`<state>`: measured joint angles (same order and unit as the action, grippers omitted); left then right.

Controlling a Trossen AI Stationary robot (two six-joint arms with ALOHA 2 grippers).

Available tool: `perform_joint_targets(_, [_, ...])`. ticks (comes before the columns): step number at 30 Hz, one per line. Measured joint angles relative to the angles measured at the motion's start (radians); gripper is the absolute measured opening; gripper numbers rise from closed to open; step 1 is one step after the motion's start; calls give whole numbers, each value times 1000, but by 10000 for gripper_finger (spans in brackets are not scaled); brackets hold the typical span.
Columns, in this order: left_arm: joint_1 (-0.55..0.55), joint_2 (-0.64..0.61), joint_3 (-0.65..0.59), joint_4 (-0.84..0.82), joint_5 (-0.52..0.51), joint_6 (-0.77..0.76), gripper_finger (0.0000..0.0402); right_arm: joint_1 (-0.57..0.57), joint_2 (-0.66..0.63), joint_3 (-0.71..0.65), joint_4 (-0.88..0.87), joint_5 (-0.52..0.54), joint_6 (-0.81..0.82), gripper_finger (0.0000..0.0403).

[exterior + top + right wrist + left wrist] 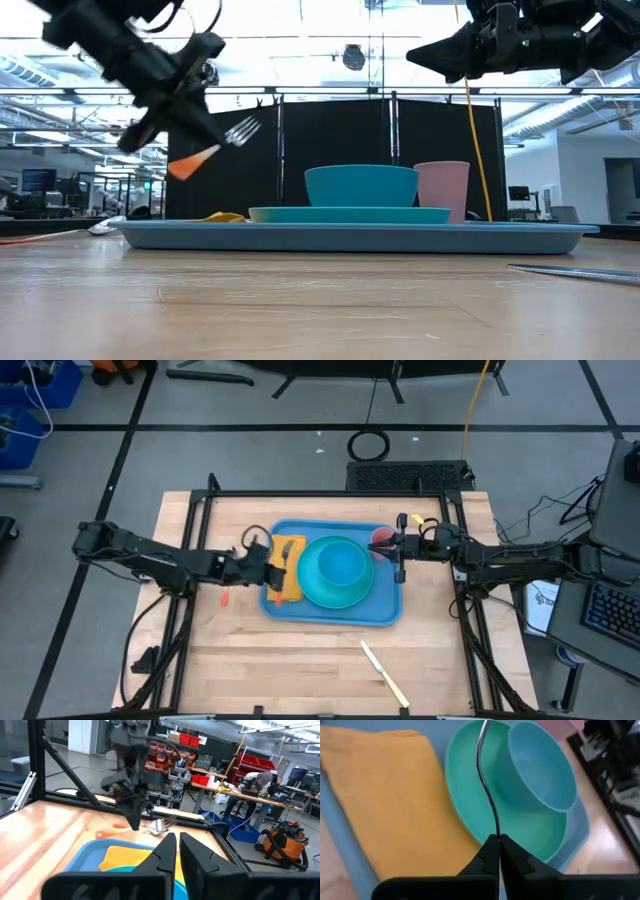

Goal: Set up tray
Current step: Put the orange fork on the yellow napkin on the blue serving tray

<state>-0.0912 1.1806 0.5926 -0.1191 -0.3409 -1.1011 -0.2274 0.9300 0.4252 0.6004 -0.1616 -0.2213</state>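
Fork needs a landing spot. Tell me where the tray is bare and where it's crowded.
Free: the tray strip along its near rim, below the napkin and plate; also bare wood between the tray and the knife. Crowded: plate and bowl fill the middle, cup the far right corner. The left gripper holds the fork over the napkin.

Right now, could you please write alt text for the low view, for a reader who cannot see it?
The left gripper, jaws shut, holds an orange-handled metal fork in the air above the left end of the large flat light-blue plastic tray. On the tray sit a round teal plate, a teal bowl and a pink cup.
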Motion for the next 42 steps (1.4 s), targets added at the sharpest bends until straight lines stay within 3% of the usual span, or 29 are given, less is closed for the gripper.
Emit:
perform_joint_targets(4, [68,-89,-142,114,57,-35,0,0,6,0,2,0,0,13])
perform_joint_targets(10, [174,-148,-309,432,188,-30,0,0,15,-1,10,0,-2,13])
perform_joint_targets(15, [279,-152,-382,485,289,-39,0,0,35,-1,26,0,-3,13])
perform_joint_targets(26, [427,-152,-419,540,473,-2,0,0,80,-1,65,0,-7,13])
perform_joint_targets(32, [463,-125,-419,534,492,-2,0,0,90,-1,81,0,-7,13])
perform_joint_targets(42, [480,35,-419,626,502,-8,0,0,90,-1,90,0,-10,13])
